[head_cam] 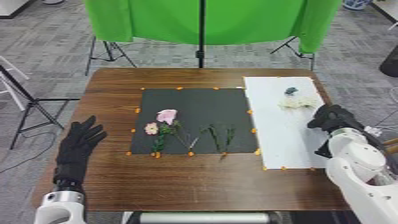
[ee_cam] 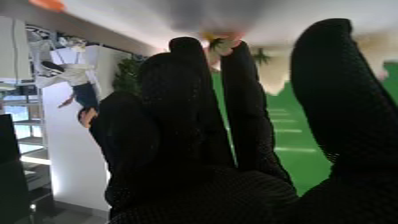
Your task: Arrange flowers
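We see our right robot hand (head_cam: 333, 119) at the outer edge of the white sheet (head_cam: 282, 135), only partly open, its fingers curled. Just beyond it on that sheet we find the cream flowers (head_cam: 300, 102), with a small dark blue bloom (head_cam: 291, 91) near them. Farther over, on the black mat (head_cam: 191, 100), lie a pink flower (head_cam: 167, 116), a smaller pale bloom (head_cam: 151, 128) beside it, and green stems (head_cam: 214, 138). Past the mat, our left robot hand (head_cam: 78, 143) is open over the left side of the table (head_cam: 178, 185).
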Robot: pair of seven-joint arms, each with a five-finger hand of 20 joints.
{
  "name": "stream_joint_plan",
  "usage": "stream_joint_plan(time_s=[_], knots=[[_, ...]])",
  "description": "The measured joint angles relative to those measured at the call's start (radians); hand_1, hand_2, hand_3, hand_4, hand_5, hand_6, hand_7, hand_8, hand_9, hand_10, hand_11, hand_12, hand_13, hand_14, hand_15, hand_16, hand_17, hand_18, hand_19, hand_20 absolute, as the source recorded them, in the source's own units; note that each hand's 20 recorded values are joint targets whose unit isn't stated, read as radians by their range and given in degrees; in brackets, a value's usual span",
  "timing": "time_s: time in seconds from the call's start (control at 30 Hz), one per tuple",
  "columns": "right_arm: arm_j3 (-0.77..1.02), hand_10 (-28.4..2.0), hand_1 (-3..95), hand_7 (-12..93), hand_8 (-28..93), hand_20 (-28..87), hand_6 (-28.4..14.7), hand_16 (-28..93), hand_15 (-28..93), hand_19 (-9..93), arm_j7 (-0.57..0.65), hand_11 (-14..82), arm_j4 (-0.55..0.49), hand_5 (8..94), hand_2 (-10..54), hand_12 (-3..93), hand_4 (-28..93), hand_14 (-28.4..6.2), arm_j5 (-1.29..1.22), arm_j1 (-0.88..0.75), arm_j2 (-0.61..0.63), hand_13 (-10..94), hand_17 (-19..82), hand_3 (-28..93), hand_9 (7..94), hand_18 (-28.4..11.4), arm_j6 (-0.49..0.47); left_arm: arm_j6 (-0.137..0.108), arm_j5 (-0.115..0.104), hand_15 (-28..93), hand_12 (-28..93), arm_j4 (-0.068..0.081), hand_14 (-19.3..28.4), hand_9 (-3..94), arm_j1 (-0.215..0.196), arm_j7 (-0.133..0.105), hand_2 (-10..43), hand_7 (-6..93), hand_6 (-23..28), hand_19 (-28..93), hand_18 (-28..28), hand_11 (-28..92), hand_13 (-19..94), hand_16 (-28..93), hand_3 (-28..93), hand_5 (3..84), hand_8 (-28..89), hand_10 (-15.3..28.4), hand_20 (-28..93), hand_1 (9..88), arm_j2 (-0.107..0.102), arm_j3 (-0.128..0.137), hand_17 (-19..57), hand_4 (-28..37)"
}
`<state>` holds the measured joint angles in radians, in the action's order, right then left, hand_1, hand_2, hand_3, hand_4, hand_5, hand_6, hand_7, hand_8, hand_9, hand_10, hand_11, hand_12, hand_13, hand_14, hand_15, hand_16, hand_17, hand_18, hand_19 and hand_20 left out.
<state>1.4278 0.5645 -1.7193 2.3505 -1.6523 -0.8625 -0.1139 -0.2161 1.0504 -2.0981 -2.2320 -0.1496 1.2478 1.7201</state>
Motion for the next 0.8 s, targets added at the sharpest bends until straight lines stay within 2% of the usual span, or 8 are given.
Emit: stream_joint_plan(time_s=[0.43, 0.53, 0.8], knots=[[0.019, -14.6, 45.3, 21, -11, 55, 2.2, 31, 70, 93, 0.009, 21.0, -0.034, 54.9, -9.5, 22.9, -20, -6.9, 0.003, -0.044, -0.001, 75, 56, 72, 61.0, -13.8, 0.023, 0.003, 0.002, 27, 7, -0.001, 19.1, 38.2, -0.004, 0.002, 17.4, 6.4, 6.6, 15, 14.3, 17, 29, -3, 57, 37.1, -6, 14.2, 18, 18.4, 0.0, 0.0, 1.6, -28.3], [0.019, -14.7, 45.1, 19, -11, 55, 2.7, 31, 69, 93, 0.009, 20.7, -0.047, 51.5, -9.5, 22.7, -20, -6.9, -0.019, -0.044, 0.001, 75, 56, 72, 60.6, -13.8, 0.03, 0.006, 0.002, 27, 7, -0.001, 19.1, 38.4, -0.005, 0.003, 17.3, 6.5, 6.5, 15, 14.3, 17, 29, -3, 57, 37.3, -6, 14.3, 18, 18.4, 0.0, 0.001, 1.7, -28.3], [0.003, -14.8, 45.0, 18, -10, 55, 3.2, 31, 69, 93, 0.022, 20.0, -0.034, 49.3, -9.5, 22.9, -20, -6.6, -0.031, 0.0, 0.005, 76, 57, 72, 59.6, -13.6, 0.024, 0.026, 0.005, 27, 7, -0.001, 19.1, 38.4, -0.005, 0.014, 17.2, 6.5, 6.6, 15, 14.3, 17, 29, -3, 57, 37.6, -6, 14.3, 18, 18.5, 0.001, 0.001, 1.6, -28.3]])
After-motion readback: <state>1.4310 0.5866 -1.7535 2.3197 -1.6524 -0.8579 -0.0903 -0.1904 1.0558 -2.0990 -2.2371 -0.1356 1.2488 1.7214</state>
